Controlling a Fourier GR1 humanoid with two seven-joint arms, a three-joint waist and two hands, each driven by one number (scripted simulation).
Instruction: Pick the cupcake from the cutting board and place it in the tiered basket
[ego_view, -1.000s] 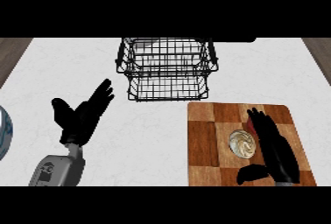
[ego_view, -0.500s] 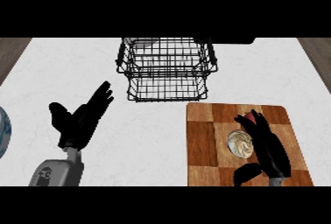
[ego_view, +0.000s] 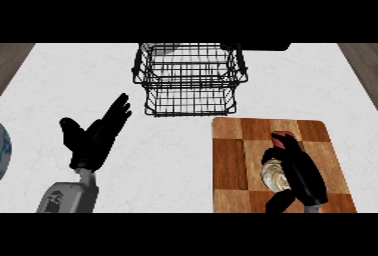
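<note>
- From the head view, the white worktop (ego_view: 184, 165) holds a black wire basket (ego_view: 190, 90) with levels, standing at the back in the middle.
- A wooden cutting board (ego_view: 235, 150) lies flat at the front right, just in front of the basket and a bit to its right.
- The cupcake (ego_view: 270, 175) sits on the cutting board, near the front. Its pale swirly top peeks out.
- The right hand (ego_view: 301, 172) lies over the right side of the cupcake. Its fingers are bent and curl round the back of the cupcake. The thumb sticks out to the left, in front of the cupcake.
- The left hand (ego_view: 94, 142) is up over the bare worktop on the left, well apart from the board. It is wide open and holds nothing.
- A blue-grey round thing (ego_view: 3, 156) shows at the left edge.
</note>
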